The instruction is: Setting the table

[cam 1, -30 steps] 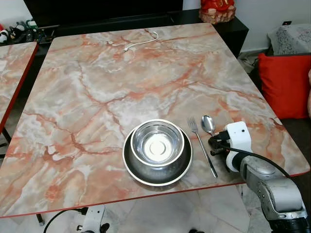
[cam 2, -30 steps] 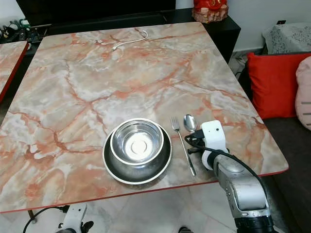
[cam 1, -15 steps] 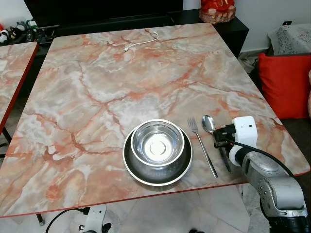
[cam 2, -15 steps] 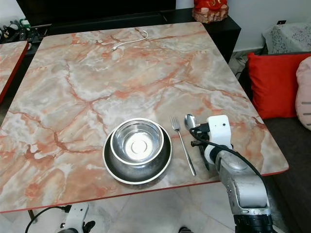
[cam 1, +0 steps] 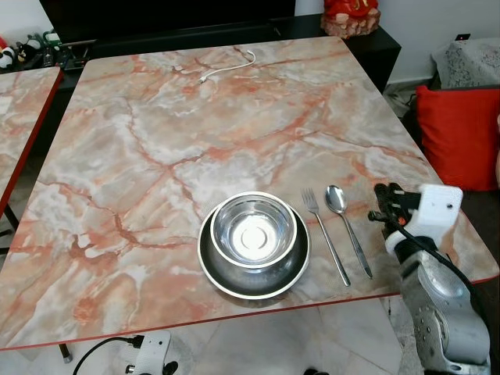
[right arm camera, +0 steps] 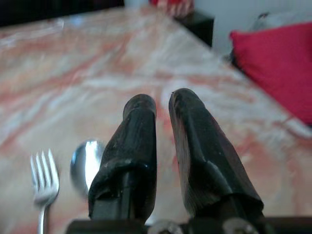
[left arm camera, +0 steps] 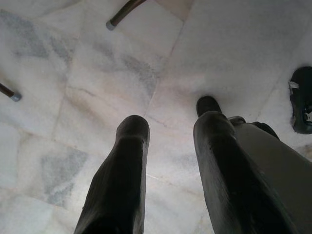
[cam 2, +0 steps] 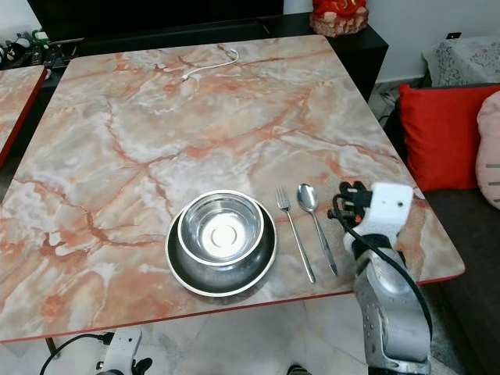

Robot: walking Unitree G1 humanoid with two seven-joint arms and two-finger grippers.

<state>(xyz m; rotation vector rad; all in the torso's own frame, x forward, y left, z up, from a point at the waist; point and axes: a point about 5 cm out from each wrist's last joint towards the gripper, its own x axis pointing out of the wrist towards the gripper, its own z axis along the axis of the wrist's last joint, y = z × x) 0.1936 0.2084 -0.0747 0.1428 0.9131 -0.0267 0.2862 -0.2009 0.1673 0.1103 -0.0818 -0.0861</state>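
A marble-patterned counter with a red edge takes most of the left eye view, from the upper left down to the lower right. In the lower middle of the frame a steel bowl sits inside a dark round plate, near the front edge of the counter. Just to the right of the plate lies a fork, and beside it, a little more to the right, lies a spoon; both are flat on the counter, with their heads toward the upper part of the frame and their handles toward the lower right. The two do not touch each other. The right gripper is at the right side of the frame, well right of the spoon and apart from it, above the counter close to its right edge. In the right wrist view its two black fingers stand nearly together with only a thin gap, and they hold nothing. The left gripper hangs in front of the counter over the pale tiled floor; its fingers are apart and empty. A white cable lies at the top of the counter. A red cushion is at the right edge of the frame.
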